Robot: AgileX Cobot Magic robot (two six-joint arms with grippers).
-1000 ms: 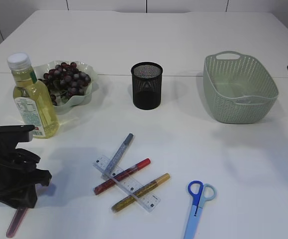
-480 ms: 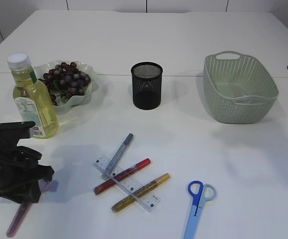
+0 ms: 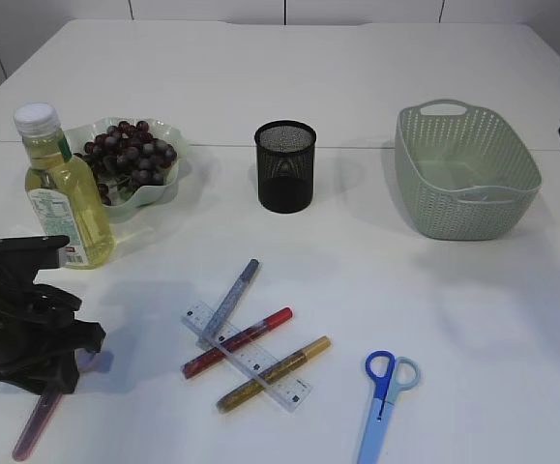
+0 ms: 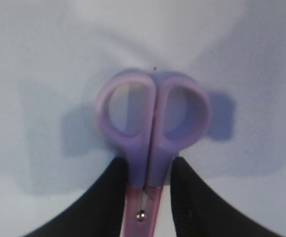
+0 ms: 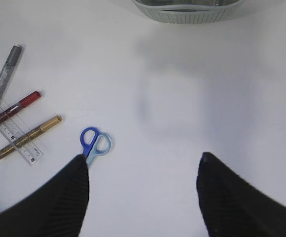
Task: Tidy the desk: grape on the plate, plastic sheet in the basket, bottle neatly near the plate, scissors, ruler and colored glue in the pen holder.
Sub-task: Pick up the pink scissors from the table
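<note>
I have the left gripper part open around the purple scissors, the two black fingers on either side of the neck just below the finger loops, right above the pivot screw. In the exterior view that gripper sits at the lower left of the frame and the pink-sheathed blades slant down toward the bottom edge, with the tip at or close to the table.

I judge these scissors light and rigid, but the plastic handle is smooth and the grip point is narrow, so they could swivel about the fingers when lifted. Holding near the pivot looks sensible: the blades stay shut and the weight hangs below.

The right gripper hangs with its jaws wide apart, holding nothing, above bare table; the blue scissors lie just beside its left finger in the wrist view.

The pen holder stands upper centre, well apart from the purple scissors. Its mesh mouth is narrow, so I would bring the blades in tip first and near upright.
</note>
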